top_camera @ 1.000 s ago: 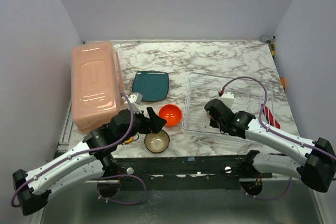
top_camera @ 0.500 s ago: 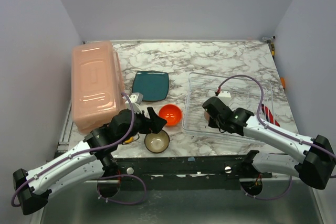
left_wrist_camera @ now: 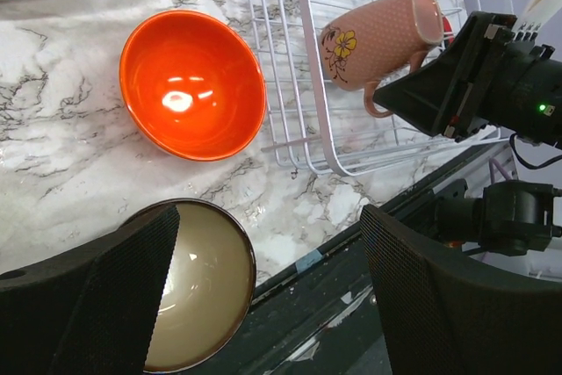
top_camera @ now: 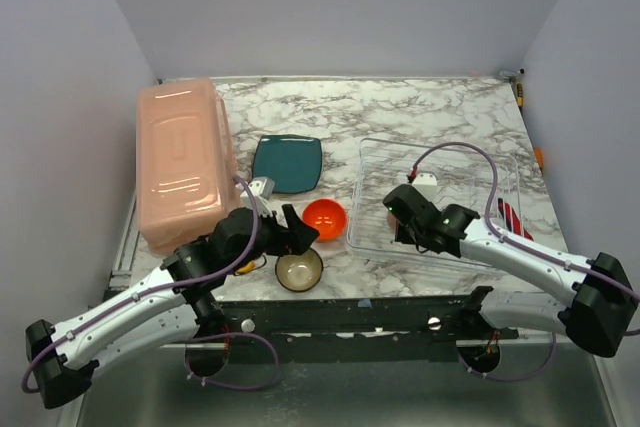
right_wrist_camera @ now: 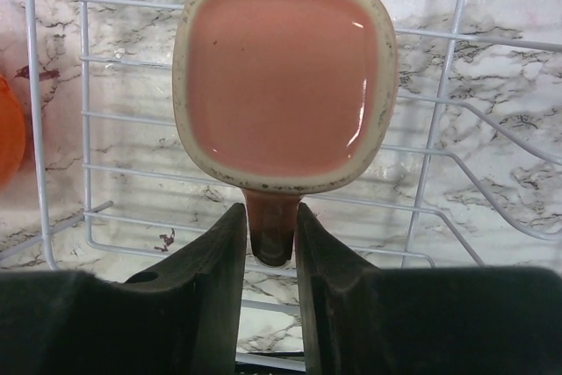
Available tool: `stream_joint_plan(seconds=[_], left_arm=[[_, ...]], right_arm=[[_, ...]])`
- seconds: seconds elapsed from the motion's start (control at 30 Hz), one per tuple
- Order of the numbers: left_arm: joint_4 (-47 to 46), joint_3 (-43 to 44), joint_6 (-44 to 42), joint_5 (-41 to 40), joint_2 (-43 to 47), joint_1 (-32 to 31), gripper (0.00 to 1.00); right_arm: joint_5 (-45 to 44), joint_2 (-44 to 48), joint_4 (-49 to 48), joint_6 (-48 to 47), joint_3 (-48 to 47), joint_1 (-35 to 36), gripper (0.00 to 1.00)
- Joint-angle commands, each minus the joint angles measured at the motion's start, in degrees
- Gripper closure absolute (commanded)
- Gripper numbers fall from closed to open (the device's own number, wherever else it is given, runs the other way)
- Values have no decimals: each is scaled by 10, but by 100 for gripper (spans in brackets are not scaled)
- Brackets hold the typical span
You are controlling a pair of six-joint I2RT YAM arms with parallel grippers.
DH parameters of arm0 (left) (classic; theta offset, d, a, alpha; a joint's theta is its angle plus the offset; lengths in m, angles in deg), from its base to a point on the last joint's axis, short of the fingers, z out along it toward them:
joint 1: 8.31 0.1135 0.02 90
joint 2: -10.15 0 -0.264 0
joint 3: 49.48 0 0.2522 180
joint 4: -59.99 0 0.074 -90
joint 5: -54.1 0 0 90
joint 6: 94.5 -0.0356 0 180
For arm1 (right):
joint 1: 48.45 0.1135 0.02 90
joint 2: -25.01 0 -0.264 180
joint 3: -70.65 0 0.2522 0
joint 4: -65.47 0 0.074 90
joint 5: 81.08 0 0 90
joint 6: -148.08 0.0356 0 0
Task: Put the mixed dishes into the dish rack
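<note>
On veined marble [top_camera: 420, 107] between grey walls [top_camera: 340, 7], left jaws gape — right jaws flank the mug handle [right_wrist_camera: 272, 230], grip unclear.

Tub [top_camera: 180, 162] lay along the left edge of the table [top_camera: 400, 107], running front to back. Plate [top_camera: 287, 162] sat just right of the tub, left of centre. Bowl [top_camera: 324, 215] stood in front of the plate and slightly right, just beside the left wall of the rack [top_camera: 440, 142]. Second bowl [top_camera: 299, 270] was at the table's front edge, in front of the first and a little left, near it but apart. Rack took up the table's right half. Mug [left_wrist_camera: 373, 41] stood upside down on the rack's wires, in the front left corner.
</note>
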Motion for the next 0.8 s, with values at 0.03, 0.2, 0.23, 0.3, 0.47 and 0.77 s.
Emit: stream_joint_plan(seconds=[0.03, 0.2, 0.23, 0.3, 0.47, 0.77], left_arm=[[26, 5, 1, 5, -20, 1, 14], [50, 26, 2, -11, -66, 1, 13], [58, 32, 3, -17, -80, 3, 12], [74, 47, 5, -26, -108, 3, 12], [103, 93, -5, -37, -187, 13, 11], [62, 134, -45, 2, -294, 73, 17]], right_arm=[[6, -4, -12, -15, -7, 1, 67], [7, 15, -10, -35, -19, 1, 58], [7, 23, -10, -40, -21, 1, 56], [11, 36, -11, -48, -23, 1, 50], [40, 86, -35, -72, -20, 1, 29], [43, 189, -80, -106, 2, 1, 26]])
